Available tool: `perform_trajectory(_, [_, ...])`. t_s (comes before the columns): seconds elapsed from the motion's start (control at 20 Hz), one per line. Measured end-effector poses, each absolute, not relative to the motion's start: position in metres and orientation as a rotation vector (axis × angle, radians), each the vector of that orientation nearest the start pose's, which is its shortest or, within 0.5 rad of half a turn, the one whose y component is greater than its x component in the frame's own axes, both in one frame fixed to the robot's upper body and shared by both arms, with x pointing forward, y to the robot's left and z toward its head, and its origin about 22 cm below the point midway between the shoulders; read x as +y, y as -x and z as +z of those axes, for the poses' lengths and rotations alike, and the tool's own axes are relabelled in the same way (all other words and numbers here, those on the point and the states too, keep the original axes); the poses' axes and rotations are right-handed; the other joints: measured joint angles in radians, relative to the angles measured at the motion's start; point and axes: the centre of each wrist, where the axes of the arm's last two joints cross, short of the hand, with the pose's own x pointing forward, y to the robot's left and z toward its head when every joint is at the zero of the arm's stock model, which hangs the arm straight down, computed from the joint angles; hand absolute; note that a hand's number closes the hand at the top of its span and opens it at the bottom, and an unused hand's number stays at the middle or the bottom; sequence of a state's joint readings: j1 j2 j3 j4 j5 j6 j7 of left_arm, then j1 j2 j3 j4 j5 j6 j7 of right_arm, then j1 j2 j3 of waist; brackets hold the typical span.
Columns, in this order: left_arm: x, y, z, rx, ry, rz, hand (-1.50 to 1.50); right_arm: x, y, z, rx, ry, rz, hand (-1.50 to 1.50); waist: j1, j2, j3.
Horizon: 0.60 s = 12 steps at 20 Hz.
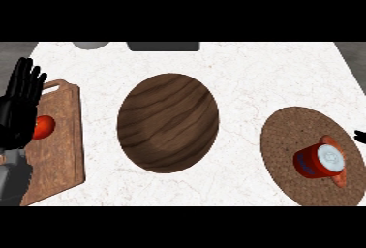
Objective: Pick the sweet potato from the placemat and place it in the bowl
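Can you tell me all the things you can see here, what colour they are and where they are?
Bowl: one, dark brown wood, centre of the counter.
Placemat: one, brown, round, at the right.
Can: one, red with a white end, standing upright on the placemat.
Orange thing: one, peeking out beside the can, mostly hidden.
Cutting board: one, brown wood, at the left.
Red round thing: one, on the cutting board.
Left robot hand: black, open, resting at the left edge.
Right robot hand: black, only a tip at the right edge.

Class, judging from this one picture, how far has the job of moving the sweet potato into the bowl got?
Nothing looks done: the bowl holds nothing. Nothing is in hand: the left hand rests open at the left edge; only a tip of the right hand shows. The placemat carries a red can. Everything remains.
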<state>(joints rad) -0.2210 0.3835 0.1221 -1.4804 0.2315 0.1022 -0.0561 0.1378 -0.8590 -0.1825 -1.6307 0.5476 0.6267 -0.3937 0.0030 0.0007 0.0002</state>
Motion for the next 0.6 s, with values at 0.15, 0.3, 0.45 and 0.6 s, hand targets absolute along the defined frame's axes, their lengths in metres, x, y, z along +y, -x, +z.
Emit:
perform_trajectory(0.15, [0.326,-0.299,0.080,-1.786,-0.240,0.028,0.00,-0.429,-0.219,0.115,-1.138,0.464,1.399,-1.50,-0.001,0.000,0.000])
perform_trajectory(0.3, [0.329,-0.298,0.083,-1.786,-0.238,0.033,0.00,-0.431,-0.222,0.102,-1.140,0.460,1.397,-1.50,-0.001,0.000,0.000])
perform_trajectory(0.45, [0.328,-0.297,0.081,-1.790,-0.237,0.028,0.00,-0.435,-0.227,0.090,-1.153,0.448,1.398,-1.50,-0.001,0.000,0.000])
perform_trajectory(0.6, [0.324,-0.297,0.088,-1.784,-0.234,0.033,0.00,-0.437,-0.234,0.085,-1.179,0.447,1.401,-1.50,0.000,0.000,0.000])
